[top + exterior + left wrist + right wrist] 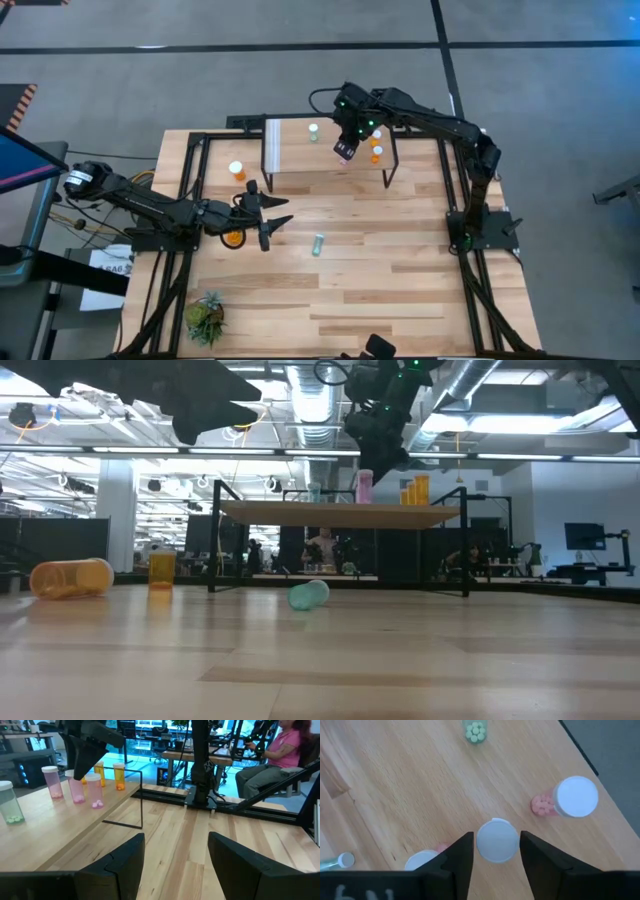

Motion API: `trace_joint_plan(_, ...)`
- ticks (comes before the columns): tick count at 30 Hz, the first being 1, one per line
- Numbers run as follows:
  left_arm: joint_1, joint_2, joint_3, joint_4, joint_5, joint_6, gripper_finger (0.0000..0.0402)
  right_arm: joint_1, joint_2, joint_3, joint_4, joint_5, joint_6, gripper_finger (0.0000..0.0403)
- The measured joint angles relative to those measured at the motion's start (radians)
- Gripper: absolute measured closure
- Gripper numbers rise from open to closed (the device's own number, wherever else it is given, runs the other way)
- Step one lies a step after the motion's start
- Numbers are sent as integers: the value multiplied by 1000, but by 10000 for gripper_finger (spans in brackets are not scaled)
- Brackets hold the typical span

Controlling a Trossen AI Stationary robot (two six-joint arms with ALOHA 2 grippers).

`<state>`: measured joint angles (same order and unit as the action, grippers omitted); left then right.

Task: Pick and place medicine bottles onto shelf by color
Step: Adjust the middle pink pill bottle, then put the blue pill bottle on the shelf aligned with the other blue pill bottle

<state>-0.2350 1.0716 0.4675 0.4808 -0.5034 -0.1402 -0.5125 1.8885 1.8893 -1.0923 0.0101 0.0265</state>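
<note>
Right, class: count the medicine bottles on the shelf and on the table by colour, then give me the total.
Orange bottles: 5
Pink bottles: 3
Teal-green bottles: 2
Total: 10

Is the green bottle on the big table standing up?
No, the teal-green bottle lies on its side on the tabletop, in front of the shelf.

Three pink bottles [52,782], five orange bottles [70,577], two teal bottles [308,593], one shelf [330,165], one plant [205,315]
</note>
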Motion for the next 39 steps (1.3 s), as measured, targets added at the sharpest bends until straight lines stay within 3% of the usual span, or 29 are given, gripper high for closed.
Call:
trace_joint_plan(11, 0, 0, 0, 0, 0, 0, 195, 0, -3, 0, 7, 0, 11, 170)
trace_joint_plan(27, 0, 0, 0, -5, 0, -1, 195, 4, -6, 169, -105, 31, 29, 168)
trace_joint_plan(39, 0, 10, 0, -63, 3, -85, 195, 174, -108, 201, -209, 75, 27, 168)
